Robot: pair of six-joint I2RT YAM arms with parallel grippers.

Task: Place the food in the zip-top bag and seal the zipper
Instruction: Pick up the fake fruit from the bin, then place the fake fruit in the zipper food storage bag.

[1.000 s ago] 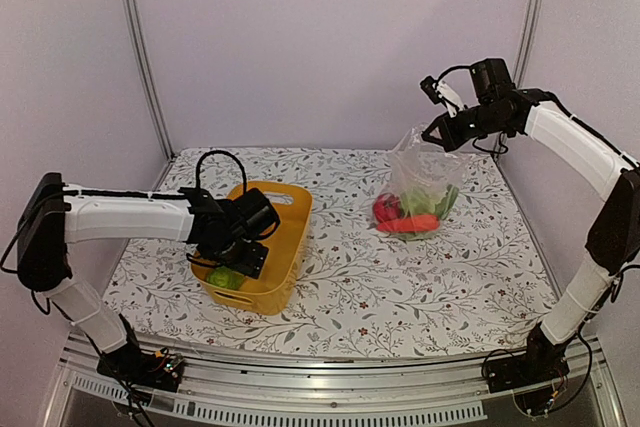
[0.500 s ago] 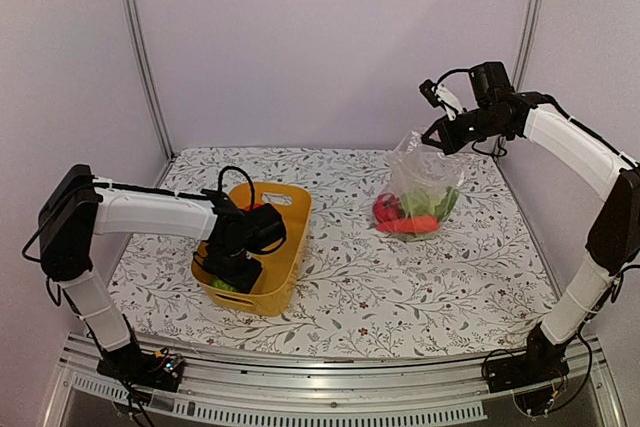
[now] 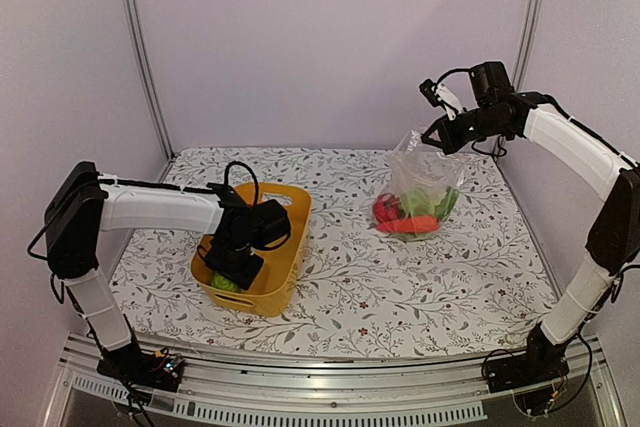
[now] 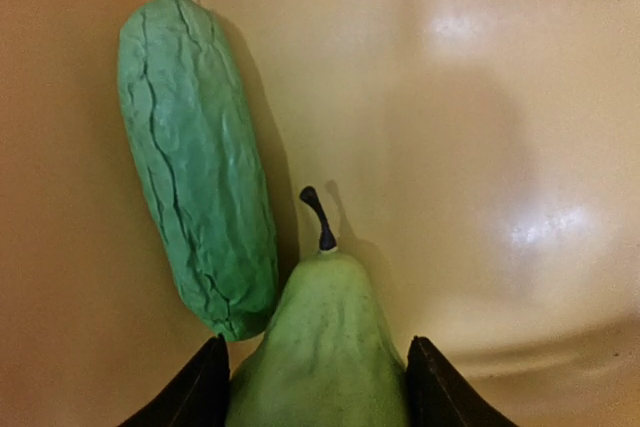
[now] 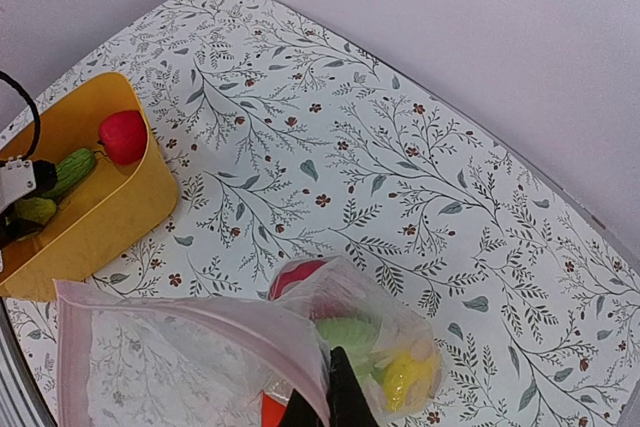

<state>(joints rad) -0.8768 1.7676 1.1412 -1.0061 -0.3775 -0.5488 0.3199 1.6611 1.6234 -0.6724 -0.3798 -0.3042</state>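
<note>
Left gripper [image 4: 318,387]: down inside the yellow basket [image 3: 290,222], fingers spread to either side of a green pear [image 4: 320,347] and right up against its flanks. Whether they truly bite, I can't tell.
Pear: dead centre between those fingers, stem pointing away from the wrist.
Cucumber [image 4: 195,167]: just to the left of the left gripper, lying alongside the pear, its near tip about touching it.
Red fruit [image 5: 123,137]: beyond the left gripper, at the basket's far end.
Left in the basket: three pieces that I can count, so loading isn't finished, by my reckoning.
Zip-top bag [image 3: 420,172]: hanging under the right gripper [image 5: 330,392], its belly resting on the table.
Already bagged: a carrot [image 3: 410,224], red pieces, something green and a lemon [image 5: 405,372], all well below the right gripper's fingers.
Zipper [image 5: 180,309]: the pinkish strip runs away from the right gripper's fingers. The mouth gapes, so nothing is sealed.
Right gripper: pressed together, pinching the bag's mouth edge and holding it up.
Score: looks past halfway on loading, with sealing not yet begun.
</note>
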